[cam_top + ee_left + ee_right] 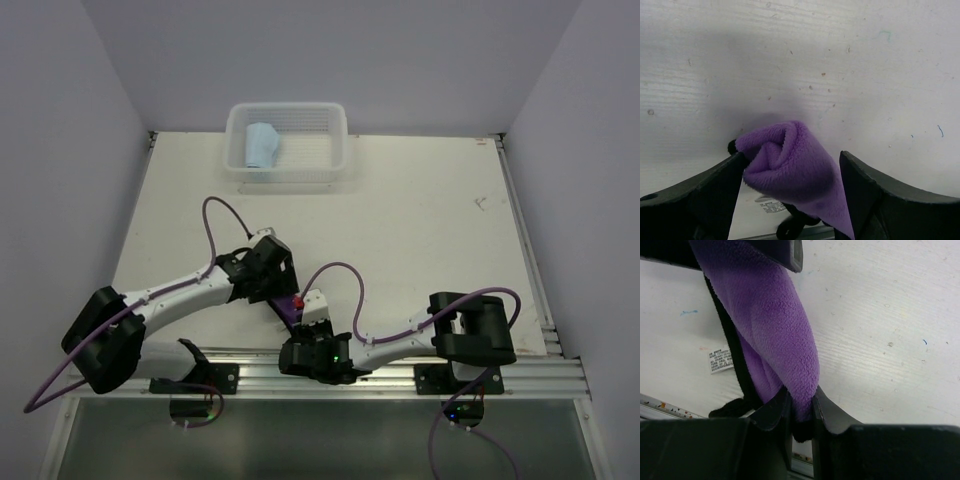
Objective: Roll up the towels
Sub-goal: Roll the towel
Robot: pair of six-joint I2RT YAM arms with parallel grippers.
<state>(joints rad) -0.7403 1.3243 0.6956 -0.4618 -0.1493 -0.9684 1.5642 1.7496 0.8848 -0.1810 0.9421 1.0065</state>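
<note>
While both arms meet at 6 o'clock of the table (420,230), close to its near edge, we find the purple towel (775,320) strung between them as a loose, part-made roll. Its dark side shows as a black border along one edge. The right gripper (801,407) is narrow and pinched on one end of the cloth. The left gripper (791,157) stands about as wide as the roll, with the curled other end between its fingers. One finger touches the pile, and we judge that the gripper does not hold the towel yet. Whether the towel's middle rests on the table we cannot tell.

Hazards, as we judge them:
- **Unrolling:** the curl is slack, so any easing of the right grip could let it spring open.
- **Slipping free:** the narrow pinch takes in little cloth, so a pull toward 12 o'clock might drag the end out.
- **Spoiled roll:** the white label (720,361) and a dark corner trail toward 6 o'clock and could fold in badly.
- **Collision:** the two grippers sit near each other, so a twist could knock fingers together.

The white basket (340,160) stands at 12 o'clock, well apart from the arms. It holds the blue towel (262,145), apparently rolled, on its 9 o'clock side.
</note>
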